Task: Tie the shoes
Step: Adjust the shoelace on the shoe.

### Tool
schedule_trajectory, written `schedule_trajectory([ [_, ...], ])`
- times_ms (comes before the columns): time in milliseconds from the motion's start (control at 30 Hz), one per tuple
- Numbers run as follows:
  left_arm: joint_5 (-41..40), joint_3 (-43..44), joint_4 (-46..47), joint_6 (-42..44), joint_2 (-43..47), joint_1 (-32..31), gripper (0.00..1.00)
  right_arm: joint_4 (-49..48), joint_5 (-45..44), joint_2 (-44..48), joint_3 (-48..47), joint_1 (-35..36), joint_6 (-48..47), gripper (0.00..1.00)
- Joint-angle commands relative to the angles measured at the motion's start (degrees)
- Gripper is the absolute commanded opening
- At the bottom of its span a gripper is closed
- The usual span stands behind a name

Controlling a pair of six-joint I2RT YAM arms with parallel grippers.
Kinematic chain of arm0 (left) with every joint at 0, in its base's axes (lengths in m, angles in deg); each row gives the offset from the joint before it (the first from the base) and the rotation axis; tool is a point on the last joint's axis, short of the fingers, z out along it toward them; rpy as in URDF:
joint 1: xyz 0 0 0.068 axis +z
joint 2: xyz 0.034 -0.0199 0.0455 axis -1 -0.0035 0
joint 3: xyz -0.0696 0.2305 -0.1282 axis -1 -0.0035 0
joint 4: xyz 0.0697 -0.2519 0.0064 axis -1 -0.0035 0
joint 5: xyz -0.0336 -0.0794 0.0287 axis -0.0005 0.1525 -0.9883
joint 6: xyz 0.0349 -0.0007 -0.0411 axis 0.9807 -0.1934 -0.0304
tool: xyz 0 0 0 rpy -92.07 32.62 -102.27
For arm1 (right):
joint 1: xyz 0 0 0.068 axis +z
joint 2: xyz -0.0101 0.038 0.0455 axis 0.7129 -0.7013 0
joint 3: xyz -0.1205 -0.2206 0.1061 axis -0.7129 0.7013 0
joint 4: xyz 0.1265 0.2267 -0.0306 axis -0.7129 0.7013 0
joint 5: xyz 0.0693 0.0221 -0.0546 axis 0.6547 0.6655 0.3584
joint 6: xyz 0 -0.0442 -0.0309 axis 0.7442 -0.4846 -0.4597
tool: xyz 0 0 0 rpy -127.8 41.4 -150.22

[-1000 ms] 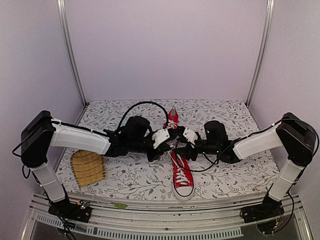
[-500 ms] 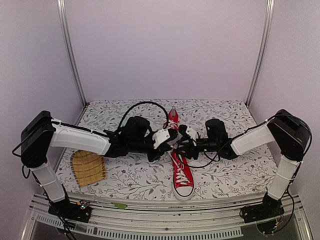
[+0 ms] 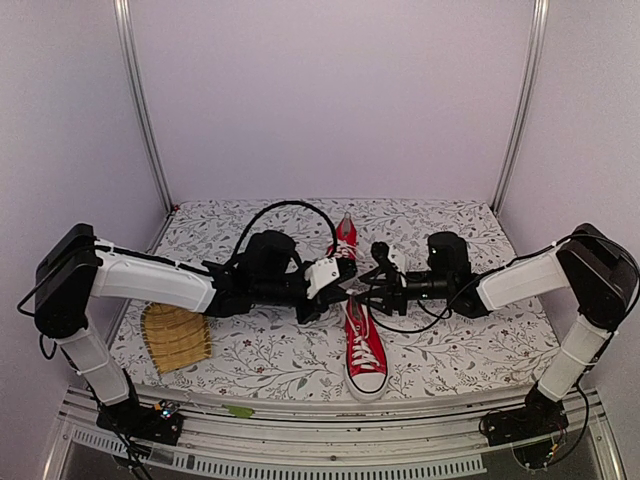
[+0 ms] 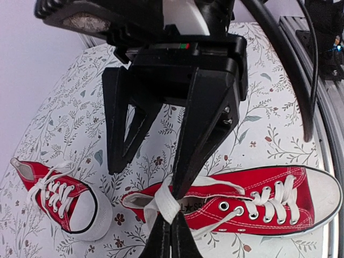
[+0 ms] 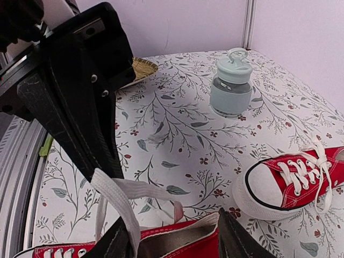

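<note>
Care matters most now, we think: we should hold the flat white lace point(image 4: 164, 207) up gently, tight enough to work with but not so hard that it drags the near red canvas sneaker with the white rubber toe point(image 4: 258, 207) across the flowery worktop point(image 3: 480, 340). The lace bends over a fingertip of the left gripper point(image 4: 142, 183). Its jaws are shut, and we cannot tell if they pinch it. The right gripper point(image 5: 172, 228) has its jaws partly open over the sneaker's mouth, one strand running beside a finger. It should close on lace only, not cloth. The other red sneaker point(image 4: 56, 199) sits just behind, not touching.
</note>
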Motion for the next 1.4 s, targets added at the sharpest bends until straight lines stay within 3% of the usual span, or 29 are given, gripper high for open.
schedule_trajectory([
  [0,-0.09,-0.17,2.95,0.98,1.55,-0.32,0.00,-1.83,1.94,-0.83,0.14,0.85,-2.32,0.53],
  [433,1.92,-0.66,4.89,-4.30,1.28,0.97,0.00,-4.82,3.49,-5.71,-3.59,1.62,-1.92,0.47],
  [600,1.99,-0.43,4.68,-7.74,0.91,2.13,0.00,-9.55,0.91,-1.49,0.35,0.03,3.88,0.48],
  [900,3.93,3.26,0.94,-10.03,-0.89,2.49,0.00,-4.97,-1.94,7.45,6.19,0.62,5.12,0.51],
  [1133,4.76,2.93,0.88,-9.00,-0.30,2.44,0.00,-7.77,-5.81,1.75,4.09,2.92,4.99,0.51],
  [1367,4.38,2.83,0.13,-8.01,-0.41,2.46,0.00,-7.34,-4.24,-3.83,0.19,1.92,3.29,0.43],
])
